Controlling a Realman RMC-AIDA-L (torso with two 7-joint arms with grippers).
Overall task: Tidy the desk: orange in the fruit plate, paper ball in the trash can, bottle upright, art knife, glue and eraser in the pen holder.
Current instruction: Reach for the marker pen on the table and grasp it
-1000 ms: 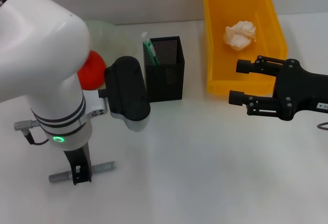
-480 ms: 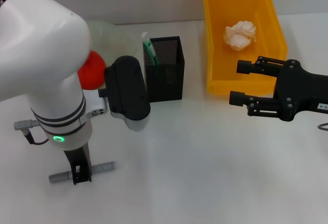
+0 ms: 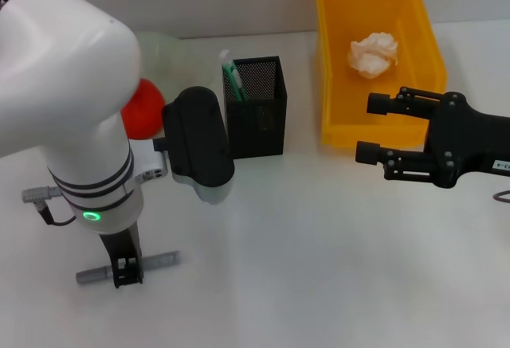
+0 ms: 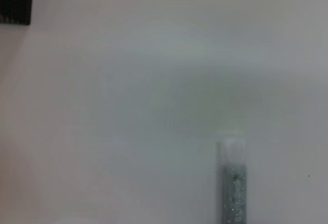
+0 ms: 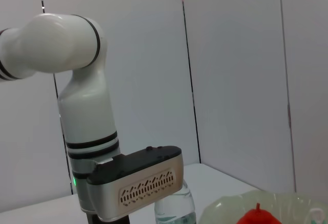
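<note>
Landmark: the black mesh pen holder (image 3: 256, 105), standing on the white desk (image 3: 319, 268); every place below is given from it.
Left claw: the left claw (image 3: 126, 269) is well forward and left of the pen holder, down at the desk surface, straddling a grey stick-shaped item (image 3: 159, 260) that lies flat. Whether its fingers have closed on the stick I cannot tell; the arm hides them.
Grey stick: likely the art knife or the glue, I cannot say which. In the left wrist view one end of it (image 4: 232, 183) lies on bare desk.
Right claw: the right claw (image 3: 373, 129) hangs to the right of the pen holder, in front of the yellow trash can (image 3: 335, 129), fingers spread wide and holding nothing.
Done already, by the look: the paper ball (image 3: 372, 53) lies in the trash can; the orange (image 3: 142, 109) sits left of the pen holder in the pale fruit plate (image 3: 171, 49); a green-tipped item (image 3: 231, 76) stands in the pen holder.
Step in hand: picking the grey stick off the desk for the pen holder.
How to do it well: grip across the narrow width near the stick's middle so it does not swing; lift straight up before travelling; bring it over the pen holder's open top, tip it to vertical, and lower it clear of the green-tipped item.
Risk: a thin round body may roll away if the fingers loosen.
</note>
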